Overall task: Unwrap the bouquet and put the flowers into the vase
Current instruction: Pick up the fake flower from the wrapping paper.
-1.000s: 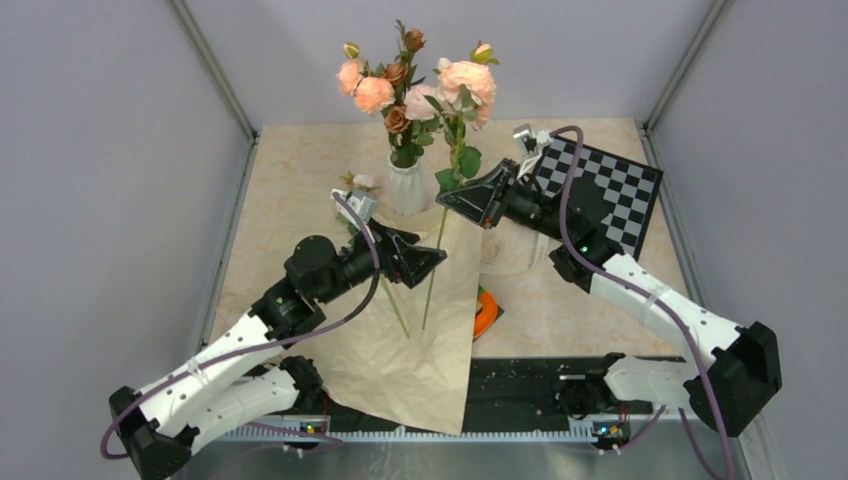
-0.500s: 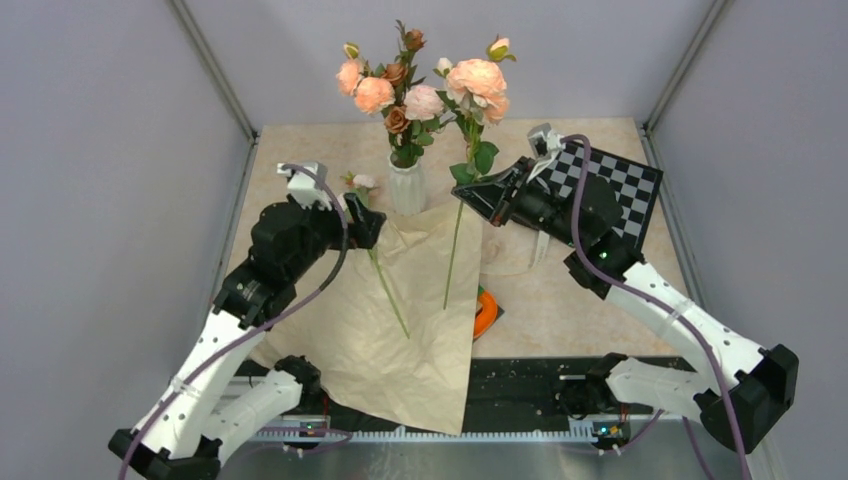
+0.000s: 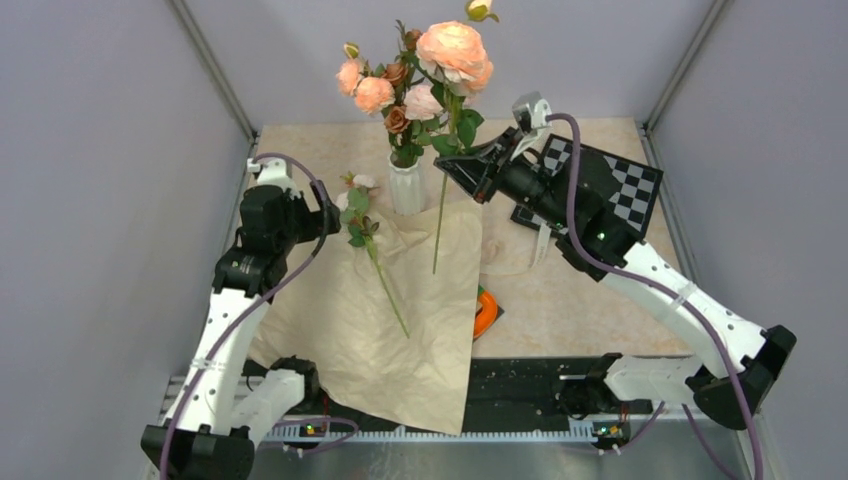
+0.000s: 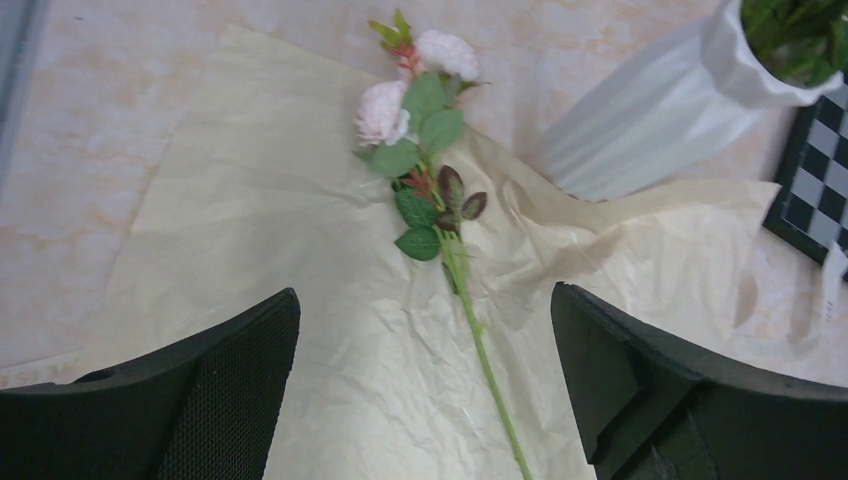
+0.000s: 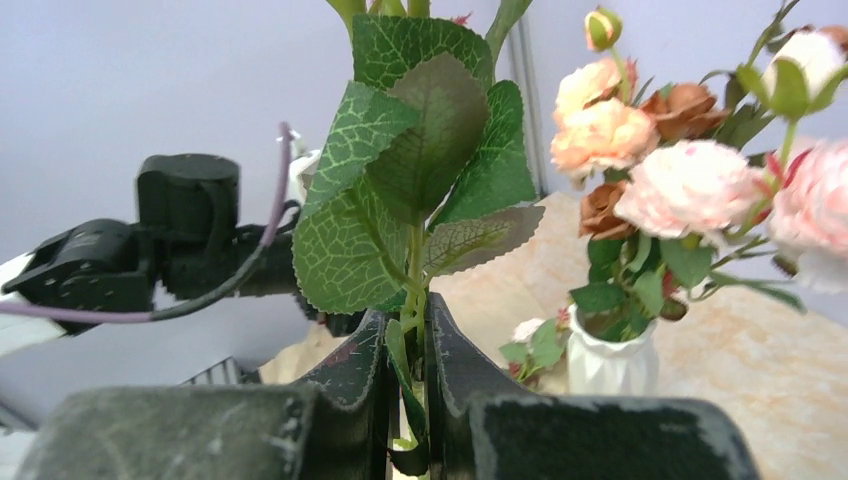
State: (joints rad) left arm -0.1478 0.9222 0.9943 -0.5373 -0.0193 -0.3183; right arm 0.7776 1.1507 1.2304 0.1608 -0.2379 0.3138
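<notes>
One rose stem (image 3: 438, 225) aloft, vase (image 3: 406, 190) nearby

Checkerboard (image 3: 630, 185) far right on beige table (image 3: 570, 300), orange ring (image 3: 486, 313) nearer.

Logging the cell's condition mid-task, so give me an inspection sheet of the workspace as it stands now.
Surface: beige marble-look table, partly covered by kraft paper spread flat.
Job's things: white vase upright at the paper's far edge, holding several roses; one lifted rose beside it; one loose stem lying on the paper.
Clutter: orange ring at the paper's right edge; checkerboard far right.
Grippers: left gripper open above the loose stem; right gripper shut on the lifted rose's stem.
Cables: purple cable along each arm.
Surroundings: grey walls, metal frame posts.
</notes>
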